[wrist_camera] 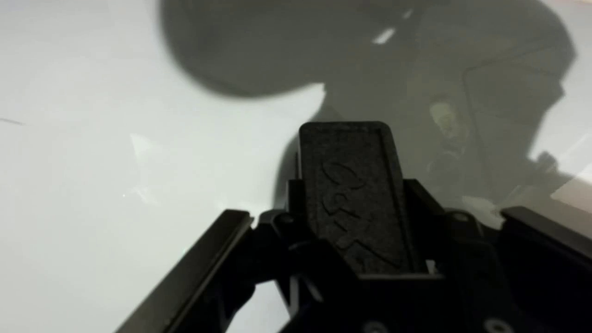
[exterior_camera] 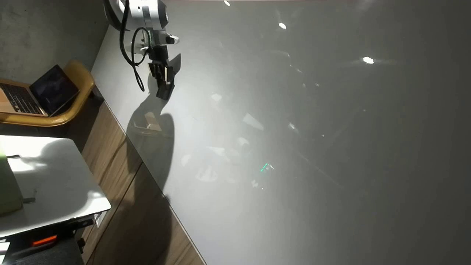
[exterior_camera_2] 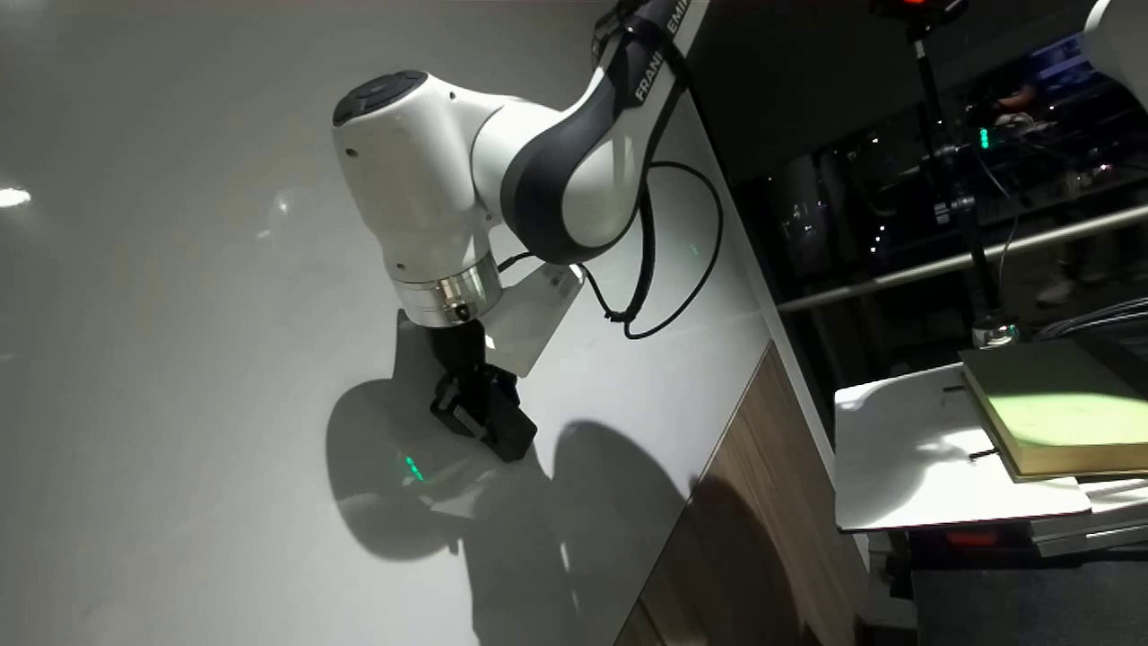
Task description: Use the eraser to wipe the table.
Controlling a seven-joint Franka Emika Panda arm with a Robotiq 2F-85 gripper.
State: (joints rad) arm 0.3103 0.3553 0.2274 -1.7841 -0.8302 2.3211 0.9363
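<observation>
The eraser (wrist_camera: 344, 152), a dark grey oblong block with scratched lines on its face, is clasped between the two fingers of my gripper (wrist_camera: 355, 199). Its far end sticks out beyond the fingertips, over the glossy white-grey table (wrist_camera: 92, 185). In both exterior views the arm reaches down, with the eraser (exterior_camera: 165, 91) (exterior_camera_2: 511, 429) as its lowest part, tilted, over the table (exterior_camera: 331, 206) (exterior_camera_2: 161, 431). Whether its end touches the surface I cannot tell. The near end is hidden by my gripper's body.
Wood-brown panels (exterior_camera: 121, 184) run along the table's edge. Beyond it are a laptop (exterior_camera: 55, 90) on a yellow chair (exterior_camera: 84, 84) and a white side desk (exterior_camera: 62, 176) bearing a green book (exterior_camera_2: 1067, 404). A black cable (exterior_camera_2: 647, 260) loops from the arm. Shadows and light reflections cross the table.
</observation>
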